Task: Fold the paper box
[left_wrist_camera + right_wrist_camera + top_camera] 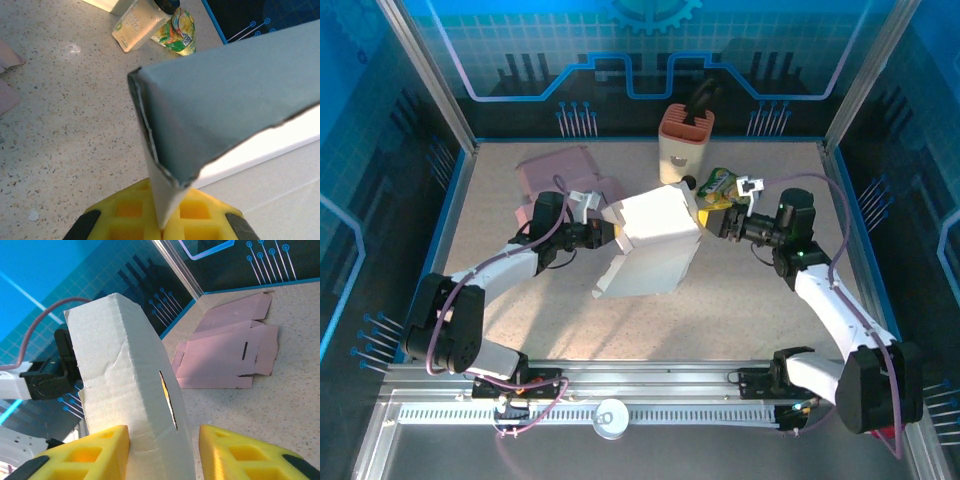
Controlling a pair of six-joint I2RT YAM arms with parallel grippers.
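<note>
The white paper box [655,235] stands half-formed at the table's middle, with a long flap [640,275] trailing toward the front. My left gripper [610,232] is at its left edge. In the left wrist view its yellow jaws [162,220] are shut on a thin panel of the box [225,100]. My right gripper [705,222] is at the box's right side. In the right wrist view it [162,450] stands open astride a slotted wall of the box [135,385]; the left finger [85,455] touches the card, the right finger [240,452] stands apart.
Flat pink cartons [560,170] [230,350] lie at the back left. A beige holder with a black tool [685,140] stands at the back middle, with a yellow-green pouch [720,185] [177,30] beside it. Blue-edged walls ring the table.
</note>
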